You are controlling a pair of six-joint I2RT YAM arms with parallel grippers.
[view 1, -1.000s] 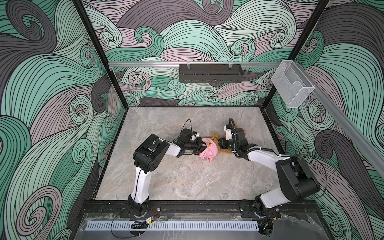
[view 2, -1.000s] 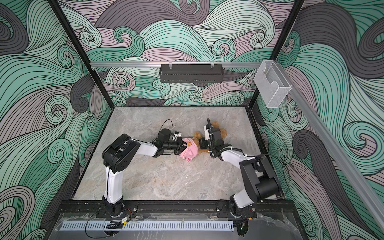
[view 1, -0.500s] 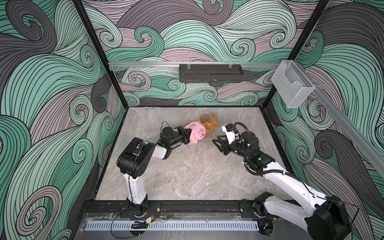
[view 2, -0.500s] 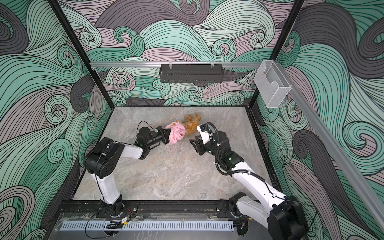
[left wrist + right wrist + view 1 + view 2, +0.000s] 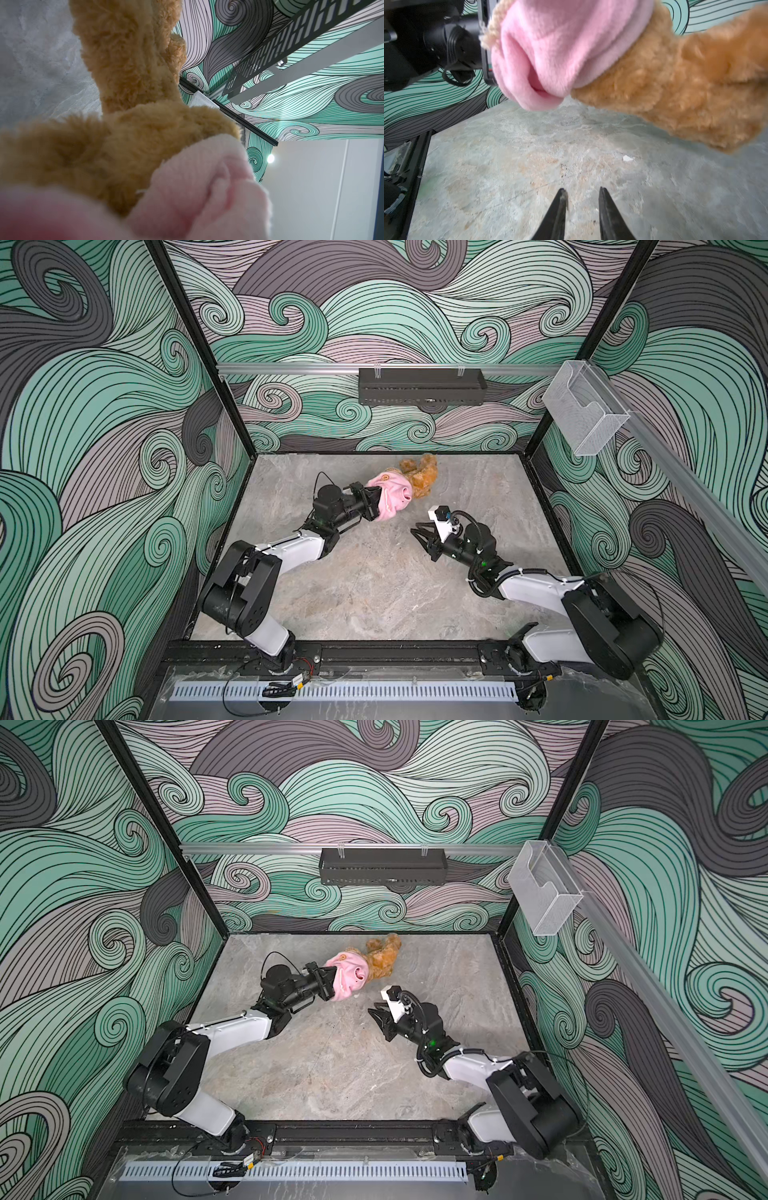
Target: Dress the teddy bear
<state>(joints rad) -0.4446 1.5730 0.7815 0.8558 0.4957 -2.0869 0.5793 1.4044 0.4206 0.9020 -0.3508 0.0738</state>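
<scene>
The golden-brown teddy bear [image 5: 423,480] [image 5: 383,957] hangs at the back centre, lifted off the table. A pink fleece garment [image 5: 391,499] [image 5: 348,981] covers one end of it. My left gripper [image 5: 372,502] [image 5: 328,986] is buried in that garment and shut on it; its jaws are hidden by pink fleece [image 5: 197,187] in the left wrist view, with bear fur [image 5: 128,104] beyond. My right gripper [image 5: 417,533] [image 5: 373,1011] [image 5: 581,189] hovers well above the table, short of the bear [image 5: 685,83] and garment [image 5: 560,41], slightly open, nothing between its fingers.
The grey marbled table [image 5: 374,593] is walled by patterned panels. A black perforated box [image 5: 422,386] hangs on the back rail, a silver-white wire mesh holder [image 5: 584,412] on the right rail. A small white speck [image 5: 627,158] lies on the table under the bear.
The left gripper carried the garment and bear from the table's middle up toward the back. The right gripper let go, drew back toward the front right, and its jaws widened slightly.
</scene>
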